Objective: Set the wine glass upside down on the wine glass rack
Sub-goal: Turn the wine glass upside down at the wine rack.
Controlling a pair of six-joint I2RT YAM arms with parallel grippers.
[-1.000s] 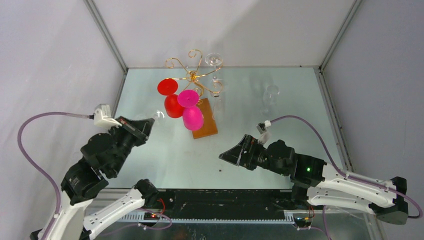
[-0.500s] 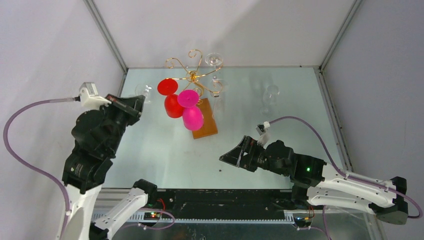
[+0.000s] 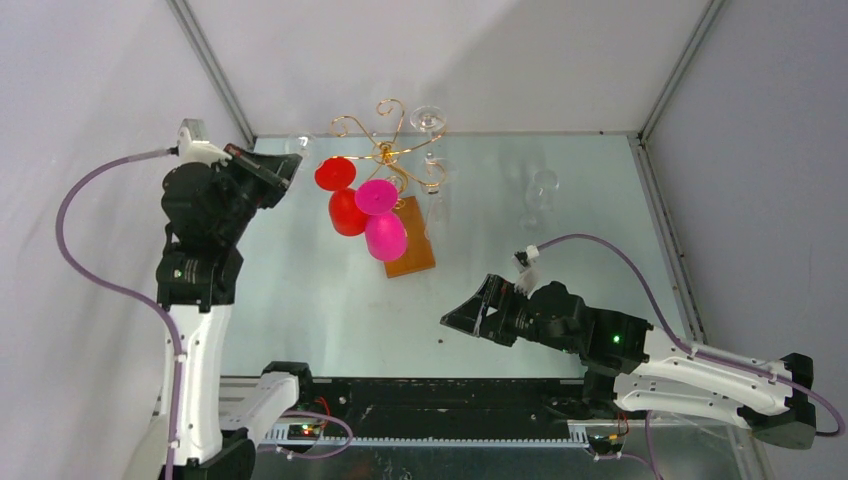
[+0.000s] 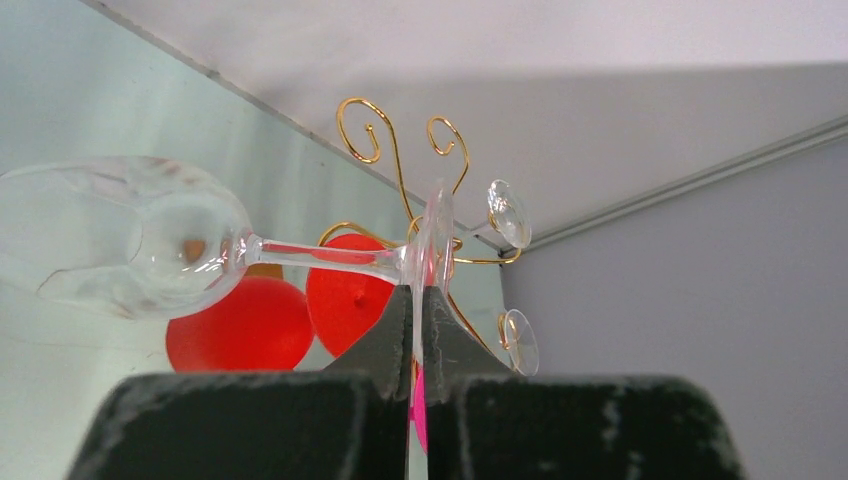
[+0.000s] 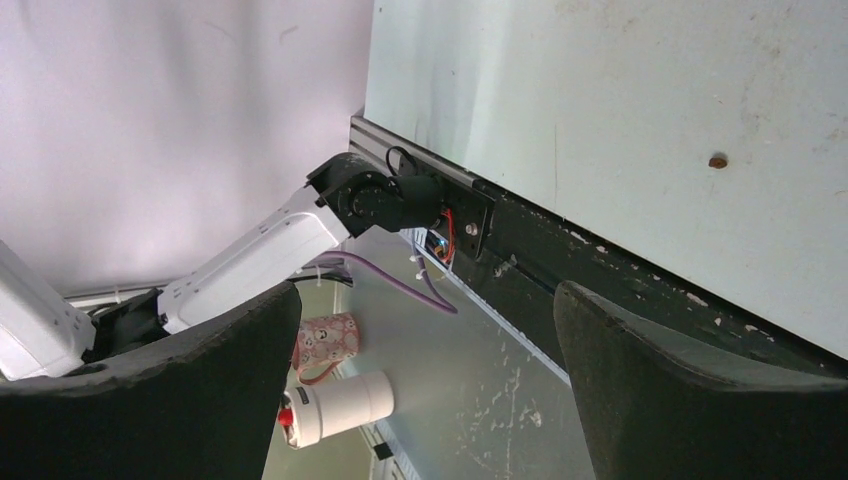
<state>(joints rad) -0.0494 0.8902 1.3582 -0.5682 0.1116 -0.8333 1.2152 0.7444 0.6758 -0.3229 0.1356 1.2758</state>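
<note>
1. Pale grey walls close round a pale green tabletop [image 3: 330,320], with two black-and-white robot arms bolted at its near edge.
2. Raised toward the far left corner, the left gripper [image 4: 418,300] has its jaws pressed together on the thin round foot of a clear long-stemmed wine glass [image 4: 130,235]. The glass hangs upside down in the air, just beside the rack and not yet on it.
3. Low over the near middle of the table, the right gripper [image 3: 462,313] waits with its jaws spread wide, holding nothing.
4. At the far middle stands the gold wire wine glass rack [image 3: 385,150] with curled scroll arms, fixed to a brown wooden base [image 3: 412,250].
5. A red glass [image 3: 347,210] and a magenta glass [image 3: 385,235] hang bowl-down on the side facing the carried glass. A hung clear glass [image 3: 428,118] shows at the far side.
6. Trouble looks likeliest at the pinch. Held only by the edge of its foot, the glass could pivot or slip as it is carried to the rack.
7. A swinging bowl might also knock the red glass loose, or the foot could miss the scroll's gap and drop.
</note>
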